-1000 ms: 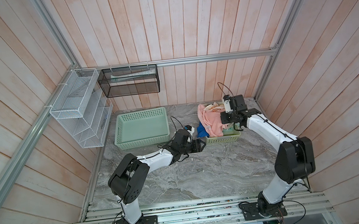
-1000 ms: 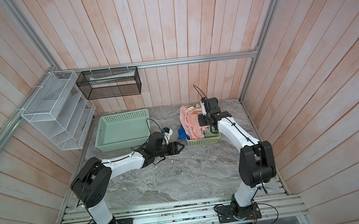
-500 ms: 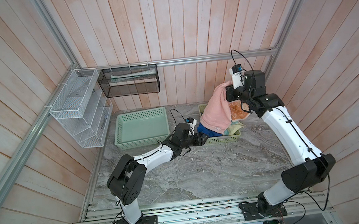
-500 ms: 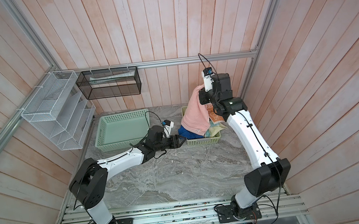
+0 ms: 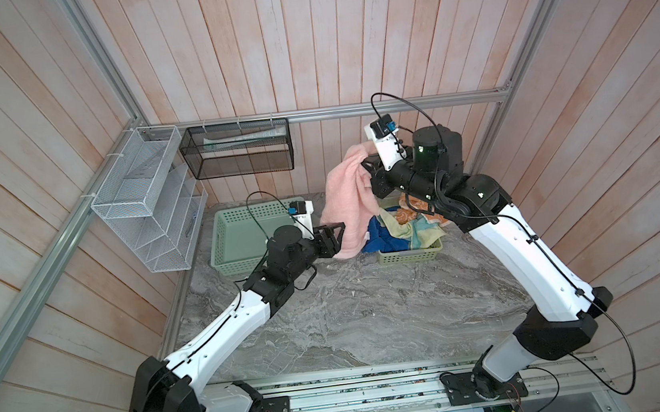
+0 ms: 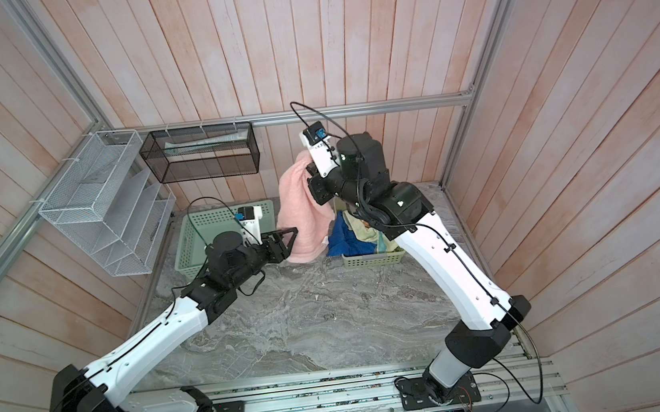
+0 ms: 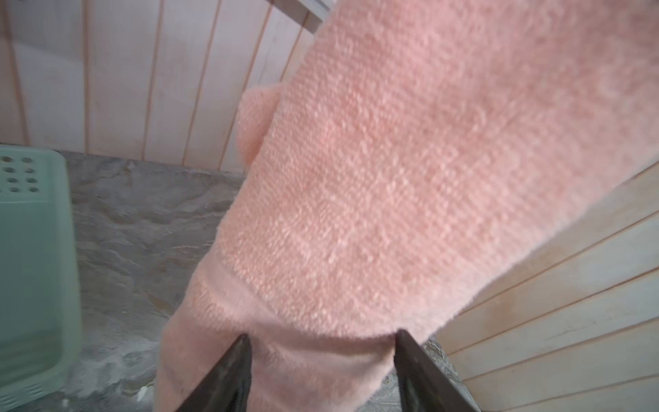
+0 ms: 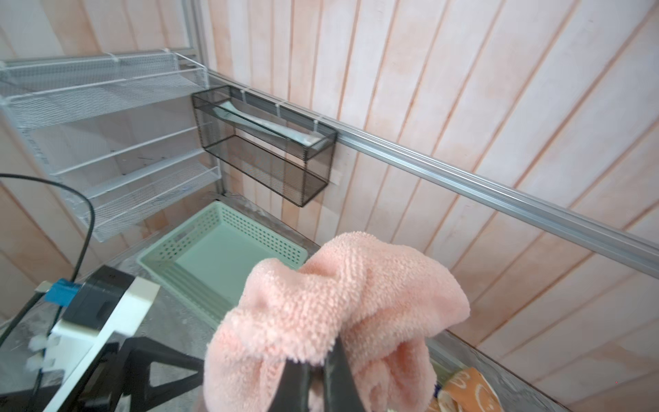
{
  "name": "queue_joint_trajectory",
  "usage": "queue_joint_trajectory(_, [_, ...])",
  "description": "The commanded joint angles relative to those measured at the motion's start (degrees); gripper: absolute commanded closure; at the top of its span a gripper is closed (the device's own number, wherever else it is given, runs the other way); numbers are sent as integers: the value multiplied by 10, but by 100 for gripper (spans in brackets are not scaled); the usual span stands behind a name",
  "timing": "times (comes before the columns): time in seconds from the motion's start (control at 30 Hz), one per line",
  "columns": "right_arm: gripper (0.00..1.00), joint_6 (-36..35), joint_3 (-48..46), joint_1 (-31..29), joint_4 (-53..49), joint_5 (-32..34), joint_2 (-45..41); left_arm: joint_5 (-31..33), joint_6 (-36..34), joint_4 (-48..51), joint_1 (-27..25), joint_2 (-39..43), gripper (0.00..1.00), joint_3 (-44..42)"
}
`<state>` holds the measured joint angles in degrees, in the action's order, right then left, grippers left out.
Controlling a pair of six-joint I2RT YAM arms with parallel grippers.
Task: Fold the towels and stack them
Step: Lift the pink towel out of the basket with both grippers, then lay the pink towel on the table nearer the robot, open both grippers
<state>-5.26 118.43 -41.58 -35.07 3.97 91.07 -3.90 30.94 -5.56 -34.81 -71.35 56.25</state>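
1. Right claw (image 5: 368, 165) clenched on the pink towel (image 5: 347, 205) at its top, high above the bench (image 5: 352, 317); towel hangs down, hem near the bench.
2. Left claw (image 5: 334, 238) released, jaws spread, tips at the hem, 9 o'clock side.
3. Blue towel (image 5: 379, 237), yellow towel (image 5: 410, 230) and orange towel (image 5: 410, 213) heaped in olive basket (image 5: 408, 255), 3 o'clock of the hem.

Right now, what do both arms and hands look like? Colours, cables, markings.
Left arm and right arm match: white link shells, black joint housings, a thin black cable clipped along each. Left hand is black with triangular open-frame fingers; right hand is black too. Each wrist carries a white camera mount with a blue plug. No readable markings.
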Motion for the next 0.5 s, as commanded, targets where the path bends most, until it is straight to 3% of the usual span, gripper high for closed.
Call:
queue_joint_trajectory(0.0, [100, 1, 28, -24, -38, -16, 27, 74, -23, 29, 10, 59, 35, -37])
queue_joint_trajectory(0.07, [97, 18, 2, -24, -51, -59, 42, 85, -23, 46, 20, 89, 35, -55])
queue_joint_trajectory(0.13, [64, 49, -76, -20, -37, -52, 50, 86, -21, 73, 31, 105, 34, -71])
queue_joint_trajectory(0.17, [59, 69, -112, -14, -26, -47, 51, 84, -19, 88, 36, 107, 34, -77])
queue_joint_trajectory(0.33, [54, 160, -337, 13, 79, -155, 58, 50, 7, 172, 42, 86, 33, -107])
queue_joint_trajectory(0.47, [53, 170, -455, 27, 139, -150, 72, 5, 34, 185, 42, 49, 33, -142])
